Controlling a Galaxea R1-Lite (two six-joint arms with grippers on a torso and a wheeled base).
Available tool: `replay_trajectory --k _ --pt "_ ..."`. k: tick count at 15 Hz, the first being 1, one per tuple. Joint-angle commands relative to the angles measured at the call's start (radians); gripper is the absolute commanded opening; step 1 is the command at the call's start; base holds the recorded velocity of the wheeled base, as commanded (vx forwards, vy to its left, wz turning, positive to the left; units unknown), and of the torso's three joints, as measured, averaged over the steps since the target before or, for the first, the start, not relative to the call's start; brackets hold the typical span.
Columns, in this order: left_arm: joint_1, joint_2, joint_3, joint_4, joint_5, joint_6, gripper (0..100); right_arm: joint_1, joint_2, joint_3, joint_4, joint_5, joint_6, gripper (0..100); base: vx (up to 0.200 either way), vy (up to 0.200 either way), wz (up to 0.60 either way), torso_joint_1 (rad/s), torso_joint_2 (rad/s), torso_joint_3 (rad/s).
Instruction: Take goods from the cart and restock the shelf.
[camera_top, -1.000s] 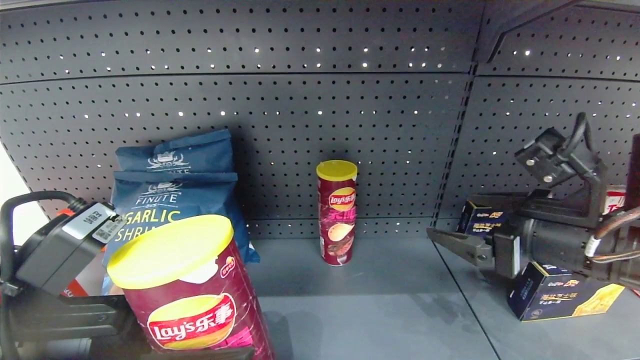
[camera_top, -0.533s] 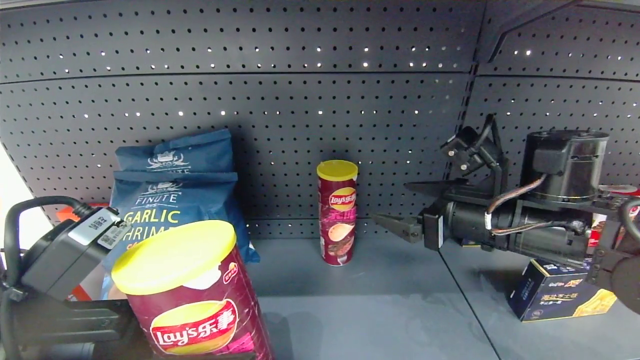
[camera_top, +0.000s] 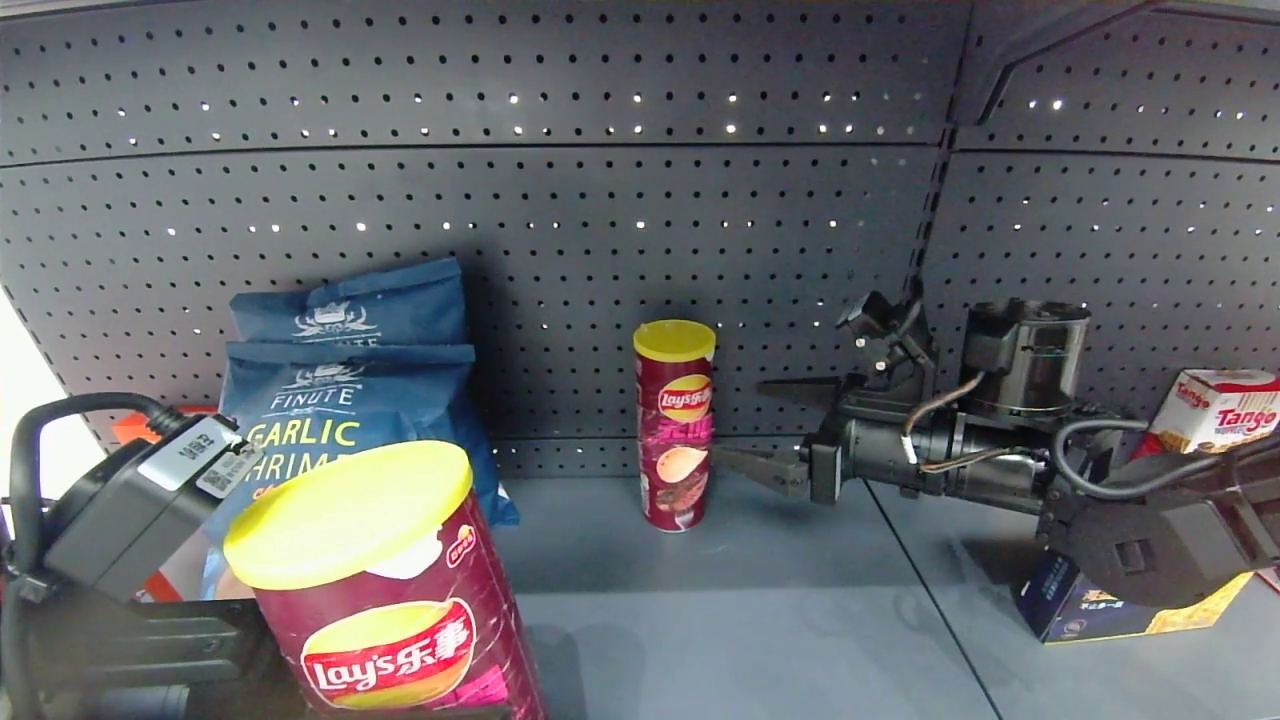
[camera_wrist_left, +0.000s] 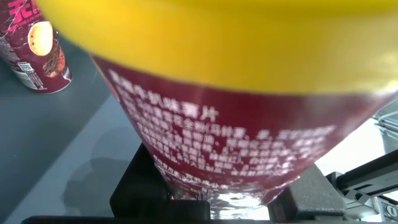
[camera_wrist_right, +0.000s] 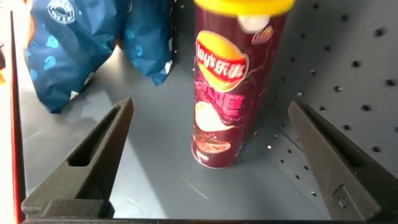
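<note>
The right gripper (camera_top: 778, 425) gapes wide, a standing can (camera_top: 675, 425) just ahead. The left gripper (camera_wrist_left: 217, 202) pinches a second can (camera_top: 385, 590).

Maroon can (camera_top: 676, 425) stands upright on shelf (camera_top: 760, 620); twin can (camera_top: 385, 590) in left tool (camera_wrist_left: 221, 196).

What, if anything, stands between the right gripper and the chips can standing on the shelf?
Nothing visible. The open right gripper points at the chips can from close by, with just shelf floor between; the blue snack bags stand off on the can's far side.
</note>
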Motion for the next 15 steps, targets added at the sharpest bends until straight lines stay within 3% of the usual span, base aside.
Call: replay_trajectory --k 1,6,15 --pt "0.000 0.002 0.000 0.000 0.000 0.000 0 0.000 0.039 -0.009 -0.008 0.009 0.000 100 0.000 0.000 0.00 0.000 0.00 0.000" --pt "0.000 0.002 0.000 0.000 0.000 0.000 0 0.000 0.115 -0.046 -0.049 0.116 0.000 100 0.000 0.000 0.00 0.000 0.00 0.000" --pt "0.002 0.000 0.000 0.000 0.000 0.000 0 -0.015 0.227 -0.138 -0.064 0.159 0.000 100 0.000 0.000 0.00 0.000 0.00 0.000"
